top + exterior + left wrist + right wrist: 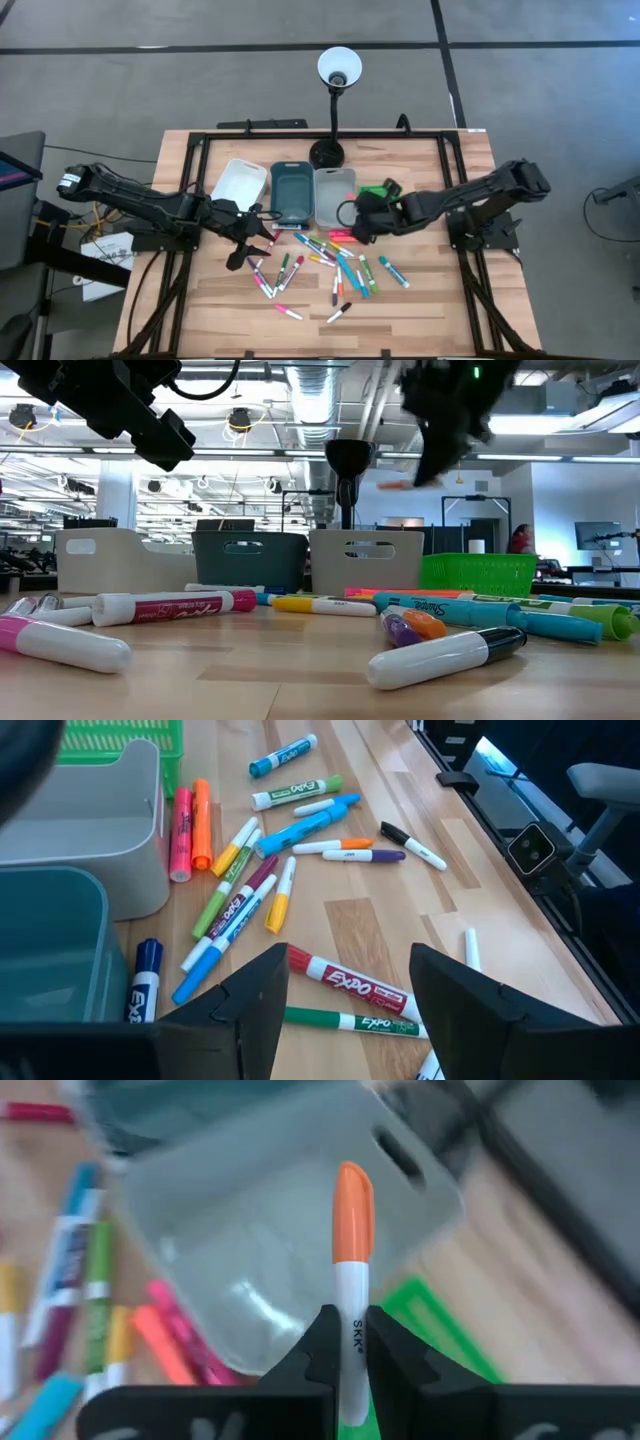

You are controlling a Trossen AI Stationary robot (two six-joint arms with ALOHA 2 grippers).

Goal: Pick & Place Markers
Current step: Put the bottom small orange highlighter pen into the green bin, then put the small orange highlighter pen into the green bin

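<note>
The right pincer was clamped on an orange-capped marker, white barrel running straight out between the fingers with the cap leading. It hung just over the light grey tray, so the coming release looked to turn on that marker pointing down into the tray's open well. The left pincer gaped wide and empty above the tabletop, near the teal tray, over a red marker among the scattered others.
</note>
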